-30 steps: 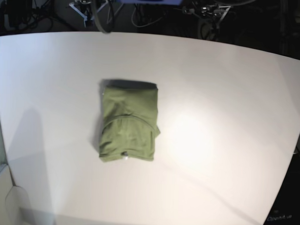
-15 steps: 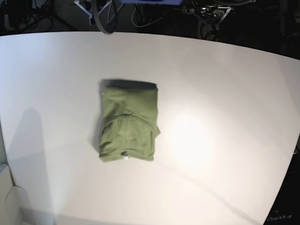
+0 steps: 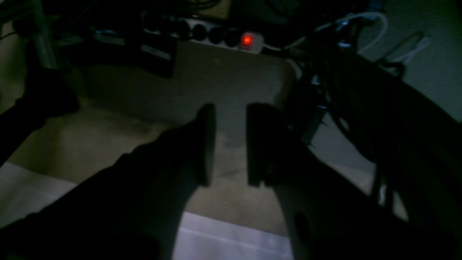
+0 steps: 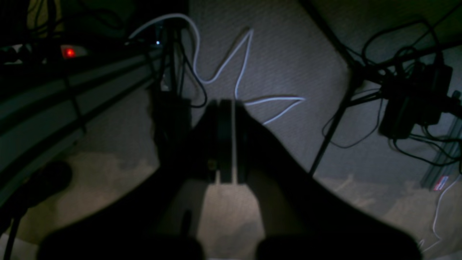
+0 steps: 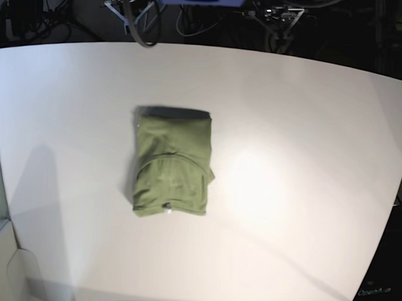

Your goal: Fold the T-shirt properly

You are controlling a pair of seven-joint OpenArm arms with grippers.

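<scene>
The olive-green T-shirt (image 5: 172, 164) lies folded into a compact rectangle on the white table (image 5: 294, 127), left of centre. A small white tag (image 5: 167, 207) shows at its near edge. My left gripper (image 3: 229, 144) is open by a narrow gap and holds nothing. It hangs over the floor past the table's far edge. My right gripper (image 4: 225, 141) is shut and empty, also over the floor. Neither wrist view shows the shirt. Both grippers are far from it.
Arm hardware and cables (image 5: 136, 9) crowd the dark strip behind the table's far edge. A power strip with a red light (image 3: 246, 40) and loose white cables (image 4: 223, 68) lie on the floor. The table's edge (image 3: 231, 234) shows under the left gripper.
The arm hardware at the top edge has shifted slightly. The folded T-shirt has not moved.
</scene>
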